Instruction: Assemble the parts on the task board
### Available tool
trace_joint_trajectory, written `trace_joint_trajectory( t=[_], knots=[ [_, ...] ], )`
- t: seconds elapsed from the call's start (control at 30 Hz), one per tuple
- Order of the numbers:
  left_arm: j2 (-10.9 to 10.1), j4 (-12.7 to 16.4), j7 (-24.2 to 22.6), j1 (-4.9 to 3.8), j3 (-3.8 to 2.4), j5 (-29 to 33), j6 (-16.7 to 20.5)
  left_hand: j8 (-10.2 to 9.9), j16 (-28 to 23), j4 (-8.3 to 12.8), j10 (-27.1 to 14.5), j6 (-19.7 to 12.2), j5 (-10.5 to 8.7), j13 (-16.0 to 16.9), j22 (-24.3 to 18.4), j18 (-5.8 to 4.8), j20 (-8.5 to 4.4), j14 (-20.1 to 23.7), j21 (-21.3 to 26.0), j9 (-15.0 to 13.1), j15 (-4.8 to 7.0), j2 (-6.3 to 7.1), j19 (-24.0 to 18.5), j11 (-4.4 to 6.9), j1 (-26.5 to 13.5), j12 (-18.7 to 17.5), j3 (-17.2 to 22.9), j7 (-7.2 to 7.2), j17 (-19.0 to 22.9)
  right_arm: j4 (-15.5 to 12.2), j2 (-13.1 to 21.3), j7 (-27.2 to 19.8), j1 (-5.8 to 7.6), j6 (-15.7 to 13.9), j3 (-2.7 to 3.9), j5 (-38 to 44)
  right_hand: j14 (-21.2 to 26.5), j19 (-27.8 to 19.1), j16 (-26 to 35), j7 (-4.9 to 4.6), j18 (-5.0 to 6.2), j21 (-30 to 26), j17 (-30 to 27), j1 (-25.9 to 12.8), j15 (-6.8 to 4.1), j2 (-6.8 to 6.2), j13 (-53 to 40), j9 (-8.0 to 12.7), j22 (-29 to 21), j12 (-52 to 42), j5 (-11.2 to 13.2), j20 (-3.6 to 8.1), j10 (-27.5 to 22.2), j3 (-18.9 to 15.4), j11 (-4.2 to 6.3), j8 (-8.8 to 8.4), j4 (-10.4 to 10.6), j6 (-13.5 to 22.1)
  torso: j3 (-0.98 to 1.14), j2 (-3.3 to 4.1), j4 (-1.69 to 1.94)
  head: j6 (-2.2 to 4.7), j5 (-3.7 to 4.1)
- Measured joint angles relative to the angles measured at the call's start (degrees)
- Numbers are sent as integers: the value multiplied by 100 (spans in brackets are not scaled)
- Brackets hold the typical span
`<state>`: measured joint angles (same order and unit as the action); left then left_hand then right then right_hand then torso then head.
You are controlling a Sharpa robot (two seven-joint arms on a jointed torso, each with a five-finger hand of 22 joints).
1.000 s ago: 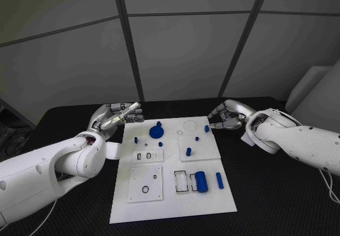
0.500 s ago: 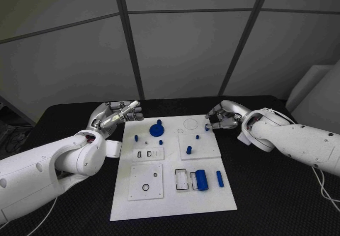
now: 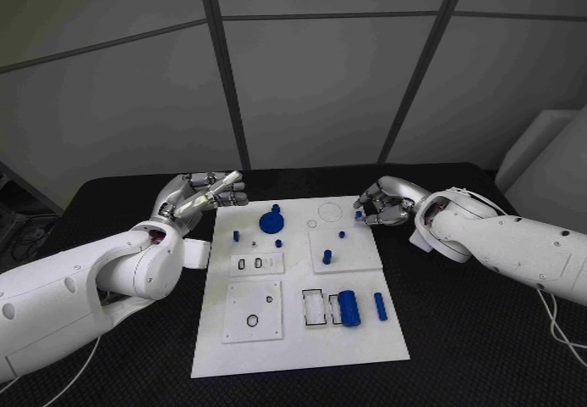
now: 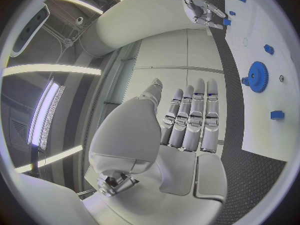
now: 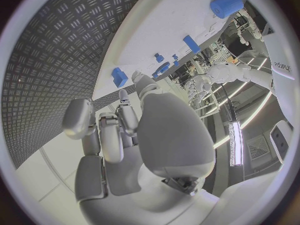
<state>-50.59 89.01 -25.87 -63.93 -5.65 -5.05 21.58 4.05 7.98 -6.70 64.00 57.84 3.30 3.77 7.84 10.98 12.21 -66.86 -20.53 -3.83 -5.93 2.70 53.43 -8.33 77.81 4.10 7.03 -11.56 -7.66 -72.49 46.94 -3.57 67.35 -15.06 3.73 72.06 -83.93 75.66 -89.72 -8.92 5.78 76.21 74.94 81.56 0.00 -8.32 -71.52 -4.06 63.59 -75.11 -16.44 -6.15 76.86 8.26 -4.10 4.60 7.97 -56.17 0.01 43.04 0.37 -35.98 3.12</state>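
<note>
The white task board [image 3: 299, 339] lies in the middle of the table. A blue gear [image 3: 271, 224] [image 4: 256, 76] sits at its far left part. A small blue peg [image 3: 359, 215] [image 5: 119, 77] stands by the board's far right edge. My right hand [image 3: 385, 203] [image 5: 144, 130] hovers right beside that peg with its fingers bent and its thumb tip next to it, holding nothing. Off the board's far left corner, my left hand [image 3: 202, 197] [image 4: 181, 130] is raised with straight fingers and is empty.
Another blue peg [image 3: 327, 256] stands on the right inner plate. A blue cylinder [image 3: 348, 309] [image 5: 226, 5] and a thin blue bar [image 3: 381, 306] [image 5: 192, 44] lie on the board's near right part. Two small pegs [image 3: 235, 238] stand near the gear.
My right hand has crept left toward the small peg at the board's far right edge. The left hand has stayed nearly still.
</note>
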Motion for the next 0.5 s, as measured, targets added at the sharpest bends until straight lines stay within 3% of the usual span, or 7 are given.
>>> trace_joint_trajectory(
  t=[0.5],
  knots=[
    [9, -22, 0, 2, 0, 0, -5, 0, 0, 0, 0, 0, 0, 0, 1, 0, 0, 0, 0, 0, 0, 0, 0, 0, 0, 0, 0, 0, 0, 104, -99, 54, -27, 109, 2, 177, 0, 0, 0, -17, 0, 0, -1, 63, 0, 63, -50, -10, 19, 0, -27, 0, 0, 32, 0, 21, -32, -60, 1, -5, -2, -25, -15]
  ],
)
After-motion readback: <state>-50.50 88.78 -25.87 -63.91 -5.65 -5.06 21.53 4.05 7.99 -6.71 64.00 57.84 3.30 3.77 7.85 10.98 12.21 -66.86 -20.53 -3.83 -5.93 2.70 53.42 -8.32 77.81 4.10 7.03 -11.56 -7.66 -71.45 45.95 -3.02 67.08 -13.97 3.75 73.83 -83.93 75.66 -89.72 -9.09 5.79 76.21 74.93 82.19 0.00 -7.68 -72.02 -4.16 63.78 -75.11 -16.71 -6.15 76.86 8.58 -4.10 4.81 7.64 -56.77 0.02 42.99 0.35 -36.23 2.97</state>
